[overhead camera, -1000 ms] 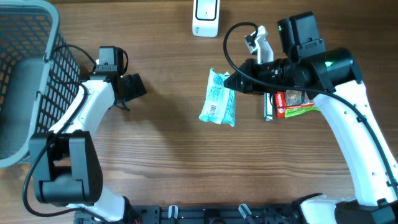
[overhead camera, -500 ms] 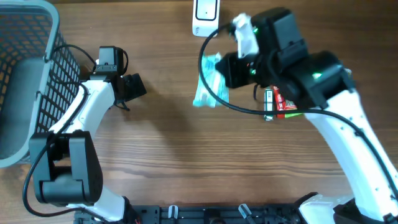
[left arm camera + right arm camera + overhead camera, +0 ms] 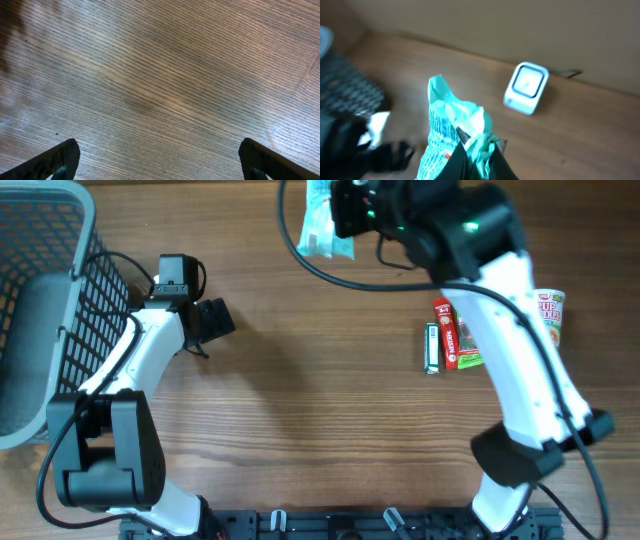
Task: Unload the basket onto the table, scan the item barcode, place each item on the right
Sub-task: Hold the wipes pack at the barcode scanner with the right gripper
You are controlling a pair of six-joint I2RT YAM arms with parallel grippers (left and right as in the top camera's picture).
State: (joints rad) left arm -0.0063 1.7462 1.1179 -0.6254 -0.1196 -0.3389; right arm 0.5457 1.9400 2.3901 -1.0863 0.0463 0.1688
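- Pinching the packet (image 3: 451, 131) by its near end, the right gripper (image 3: 476, 159) has both dark fingers (image 3: 454, 165) closed tight on the crumpled teal wrapper.
- Most of the packet sticks out past the fingertips, tilted a little to one side, with a strip of dark print running along it. The blur hides whether a barcode faces out.
- Packet and fingers hang in the air, clear of the table (image 3: 580, 135) below them.
- Ahead of the fingertips and off to the side, apart from the packet, the white scanner (image 3: 526, 87) sits on the wood with its square window facing the robot.
- Behind those fingers, under the right forearm, a red pack (image 3: 450, 335) and a green stick (image 3: 431, 348) lie side by side, touching or nearly so.
- Just past that pair, farther back from the fingers, a printed cup (image 3: 549, 308) rests near the table's edge.
- Well apart on the other side, the left gripper (image 3: 212, 320) has its fingers (image 3: 59, 159) spread as wide as they go, holding nothing, with only bare wood between them.
- Farthest from the packet, past the left arm, a grey mesh basket (image 3: 60, 240) stands at the table's corner.
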